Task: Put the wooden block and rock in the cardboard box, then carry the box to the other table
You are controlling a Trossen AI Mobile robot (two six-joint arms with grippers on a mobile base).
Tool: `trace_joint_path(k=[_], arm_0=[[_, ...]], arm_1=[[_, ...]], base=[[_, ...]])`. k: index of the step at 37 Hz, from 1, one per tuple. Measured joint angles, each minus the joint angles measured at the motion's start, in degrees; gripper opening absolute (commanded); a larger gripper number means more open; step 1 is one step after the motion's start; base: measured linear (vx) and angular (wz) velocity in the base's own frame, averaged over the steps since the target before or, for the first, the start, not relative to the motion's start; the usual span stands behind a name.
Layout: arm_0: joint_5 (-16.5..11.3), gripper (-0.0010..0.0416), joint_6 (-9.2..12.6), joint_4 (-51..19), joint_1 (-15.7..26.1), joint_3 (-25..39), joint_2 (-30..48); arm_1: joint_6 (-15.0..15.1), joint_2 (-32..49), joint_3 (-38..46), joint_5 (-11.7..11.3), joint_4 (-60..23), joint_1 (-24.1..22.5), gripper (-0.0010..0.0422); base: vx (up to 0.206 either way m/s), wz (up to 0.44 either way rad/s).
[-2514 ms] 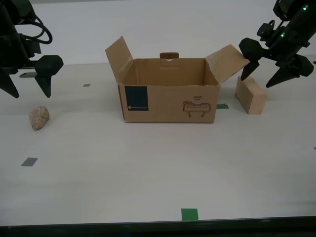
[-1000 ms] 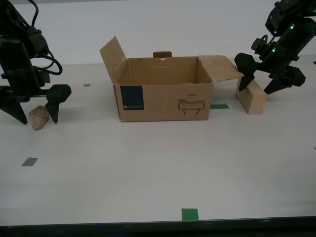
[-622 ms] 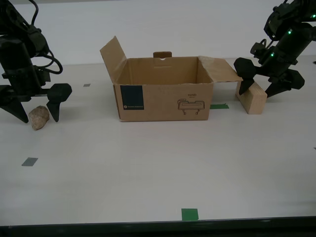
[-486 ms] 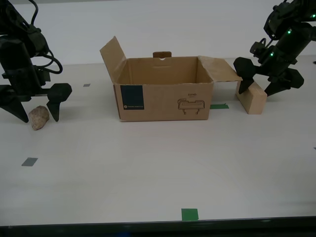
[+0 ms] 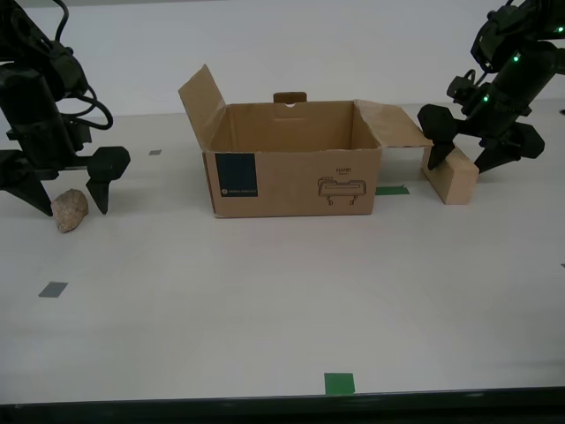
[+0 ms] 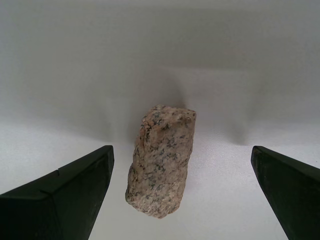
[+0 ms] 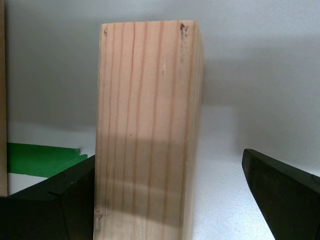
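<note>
The speckled pinkish rock lies on the table at the exterior view's left. My second gripper is open and straddles it, one finger on each side without touching. In the second wrist view the rock sits between the fingers of my second gripper. The pale wooden block stands at the exterior view's right. My first gripper is open around its top, and the block fills my first gripper in the first wrist view. The cardboard box stands open between them. The other table is out of view.
The box flap nearest the block lies flat, close to my first gripper. Grey tape squares and green tape marks dot the off-white table. The table's front edge runs along the bottom of the exterior view.
Both grippers came down from above the table to straddle the rock and the block. The box slid slightly toward the exterior view's left and its flap near the block dropped flat.
</note>
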Motion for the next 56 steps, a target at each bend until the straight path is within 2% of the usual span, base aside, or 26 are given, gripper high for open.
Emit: trace_joint_path(k=[27,36,49,56], arm_0=[[0.0,0.0281,-0.1,0.1,0.1,0.0,0.0],[0.0,0.0229,-0.1,0.2,0.1,0.0,0.0],[0.1,0.0138,0.0,0.2,0.2,0.0,-0.1],[0.1,0.0105,0.0,0.2,0.3,0.0,-0.1]], arm_1=[[0.0,0.0,-0.2,0.0,2.6,-0.1,0.0375],[-0.3,0.0,-0.2,0.0,2.8,-0.1,0.0374],[-0.3,0.0,-0.2,0.0,3.0,-0.1,0.0305],[-0.3,0.0,-0.2,0.0,3.0,-0.1,0.0267]], base=[[0.000,0.000],[0.000,0.000],[0.000,0.000],[0.000,0.000]])
